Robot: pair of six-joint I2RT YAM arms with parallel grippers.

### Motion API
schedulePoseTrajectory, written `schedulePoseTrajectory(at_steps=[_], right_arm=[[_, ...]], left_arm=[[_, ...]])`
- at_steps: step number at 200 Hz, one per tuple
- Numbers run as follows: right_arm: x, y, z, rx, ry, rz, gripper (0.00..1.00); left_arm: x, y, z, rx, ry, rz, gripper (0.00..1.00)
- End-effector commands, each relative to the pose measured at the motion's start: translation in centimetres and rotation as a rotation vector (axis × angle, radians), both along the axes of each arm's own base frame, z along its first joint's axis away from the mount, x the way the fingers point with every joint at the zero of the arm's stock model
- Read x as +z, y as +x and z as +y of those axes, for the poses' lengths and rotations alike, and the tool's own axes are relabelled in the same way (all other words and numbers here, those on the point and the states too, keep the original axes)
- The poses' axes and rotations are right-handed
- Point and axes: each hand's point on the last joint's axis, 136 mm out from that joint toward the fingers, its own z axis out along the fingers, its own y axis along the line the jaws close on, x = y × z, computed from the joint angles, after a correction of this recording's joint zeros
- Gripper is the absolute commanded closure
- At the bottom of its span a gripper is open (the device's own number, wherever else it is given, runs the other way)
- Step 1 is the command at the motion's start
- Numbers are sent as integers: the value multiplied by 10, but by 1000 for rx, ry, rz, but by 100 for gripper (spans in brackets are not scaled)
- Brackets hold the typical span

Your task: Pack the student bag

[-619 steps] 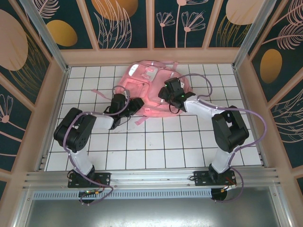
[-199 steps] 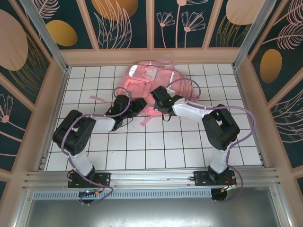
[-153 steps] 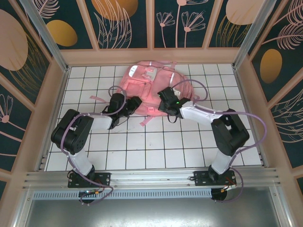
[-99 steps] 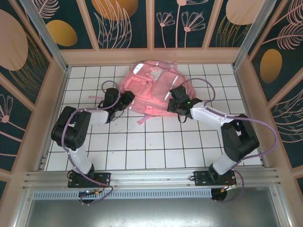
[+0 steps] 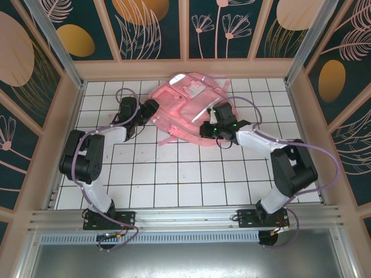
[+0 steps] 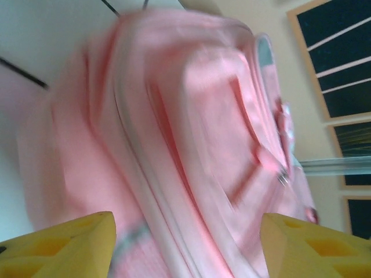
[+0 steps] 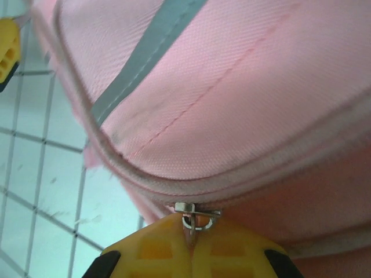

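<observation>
The student bag (image 5: 184,105), a large soft pink backpack with whitish stripes, lies at the back middle of the white tiled table. My left gripper (image 5: 152,108) is at the bag's left edge. In the left wrist view its yellow fingers (image 6: 69,243) stand wide apart and open, with blurred pink fabric (image 6: 191,133) close in front of them. My right gripper (image 5: 207,128) is at the bag's near right side. In the right wrist view it (image 7: 191,237) is shut on the metal zipper pull (image 7: 195,215) of the bag (image 7: 232,87).
A loose pink strap (image 5: 167,140) trails from the bag onto the tiles toward the front. Wooden walls (image 5: 185,68) close in the table at the back and both sides. Bare tiles (image 5: 185,179) lie between the bag and the arm bases.
The bag has turned slightly in place. The left gripper moved back, and the right one is now pinching the zipper pull. The left fingers have spread wider.
</observation>
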Motion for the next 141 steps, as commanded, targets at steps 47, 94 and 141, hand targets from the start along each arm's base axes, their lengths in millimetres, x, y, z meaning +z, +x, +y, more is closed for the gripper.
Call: schedulePoseTrajectory(at_steps=[47, 94, 141], right_arm=[[47, -4, 129, 336, 217, -77, 100], [44, -23, 130, 362, 214, -51, 100], [14, -43, 91, 295, 40, -3, 100]], left_arm=[[23, -69, -60, -87, -200, 29, 32], [5, -58, -59, -56, -165, 43, 52], [1, -44, -59, -49, -114, 18, 100]])
